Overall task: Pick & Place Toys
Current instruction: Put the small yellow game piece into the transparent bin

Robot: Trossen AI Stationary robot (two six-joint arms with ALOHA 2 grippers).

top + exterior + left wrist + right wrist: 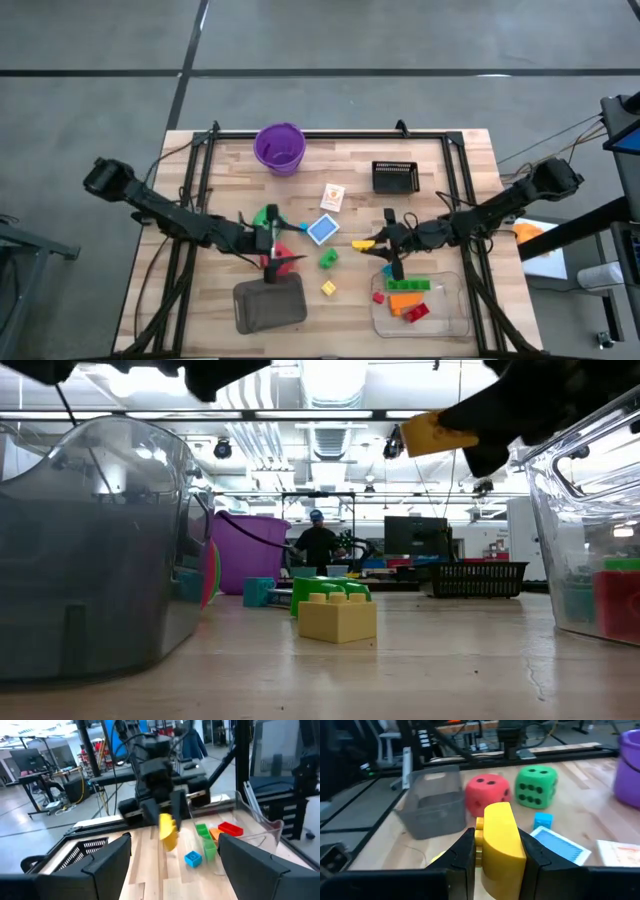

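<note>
My right gripper (373, 243) is shut on a yellow brick (500, 842) and holds it above the table, left of the clear tray (455, 318). It also shows raised in the low view (430, 433). My left gripper (274, 240) is open and empty, above the green die (536, 785) and the red die (487, 794), which stand on the table beside the grey tray (432, 805). A green brick (328, 259) and a second yellow brick (328, 288) lie on the table between the trays. My right gripper pinches the yellow brick by its two opposite flat sides (517, 850) between its two fingers, with the studs (479, 837) turned sideways. The fingers reach toward the table's left. The brick is lifted clear of the table.
The clear tray holds green (410, 285), orange (404, 300) and red (416, 312) bricks. A blue card (322, 229) and a white card (332, 197) lie mid-table. A purple cup (280, 147) and a black basket (394, 176) stand at the far edge.
</note>
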